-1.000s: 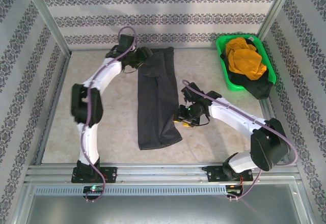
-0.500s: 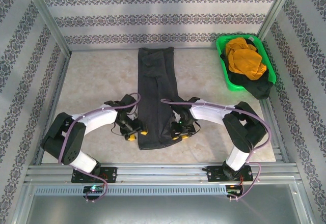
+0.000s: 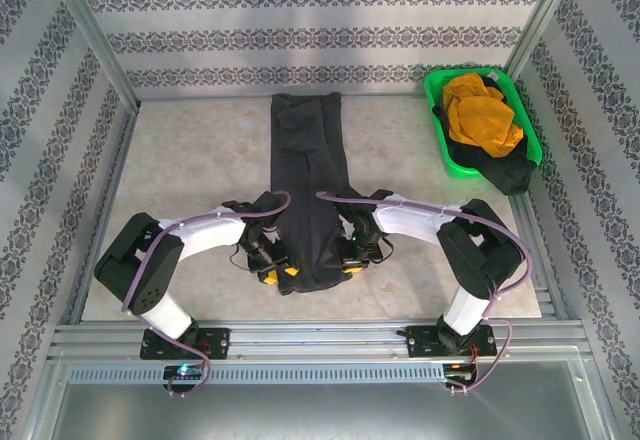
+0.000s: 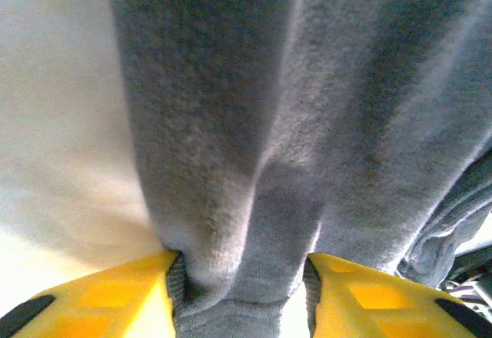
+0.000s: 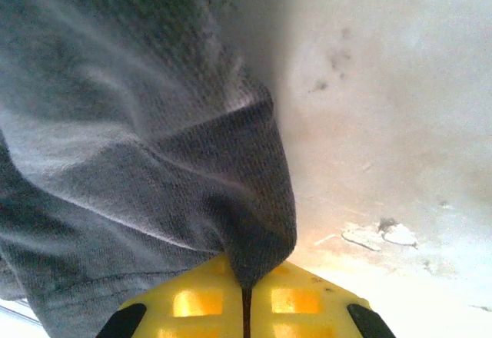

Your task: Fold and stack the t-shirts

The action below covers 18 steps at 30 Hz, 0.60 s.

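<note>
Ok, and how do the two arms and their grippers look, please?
Both arms look alike. The left arm and the right arm have white links between bulky black joints, and a purple cable runs along each. Each stands on a black base plate. The left gripper and the right gripper have bright yellow fingers with black patches at the outer edges.

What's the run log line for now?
charcoal t-shirt: folded into a long strip | left gripper: astride near end, grip unclear | right gripper: shut on near end | green basket: orange shirt inside
</note>
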{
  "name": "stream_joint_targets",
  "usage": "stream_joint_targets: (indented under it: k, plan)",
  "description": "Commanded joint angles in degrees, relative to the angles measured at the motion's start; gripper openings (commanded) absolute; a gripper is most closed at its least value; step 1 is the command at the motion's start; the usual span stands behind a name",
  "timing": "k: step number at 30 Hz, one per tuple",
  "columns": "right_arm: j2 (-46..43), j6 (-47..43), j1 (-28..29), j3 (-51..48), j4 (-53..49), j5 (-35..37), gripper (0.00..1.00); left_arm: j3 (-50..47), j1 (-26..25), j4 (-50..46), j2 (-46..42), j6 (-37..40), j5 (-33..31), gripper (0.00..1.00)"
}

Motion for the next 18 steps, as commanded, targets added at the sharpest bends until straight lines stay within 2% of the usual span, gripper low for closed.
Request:
stream_joint_targets:
  k: [1, 9, 14, 15, 18]
  plan:
    - [-3.00, 1.80, 0.19, -1.62, -1.32, -0.81, 0.00, 1.12, -0.80, -9.97, -3.45, 1.77, -7.17, 0.54]
    - [-6.16, 5.86, 0.81, -4.09, -1.18, -4.00, 0.00, -4.27, -1.62, -6.68, -6.50, -3.60, -1.14, 0.55]
    - [-6.68, 7.77, 2.25, -4.85, -0.90, -5.31, 0.00, -6.49, -2.99, 0.52, -4.72, -7.35, 1.37, 0.52]
    - [-6.81, 8.23, 2.59, -5.26, -0.38, -5.58, 0.00, -6.52, -3.30, 2.27, -3.72, -8.03, 1.10, 0.49]
    - [-7.09, 9.54, 3.77, -6.55, 0.85, -6.27, 0.00, -6.77, -3.49, 6.35, -1.56, -9.95, -0.59, 0.28]
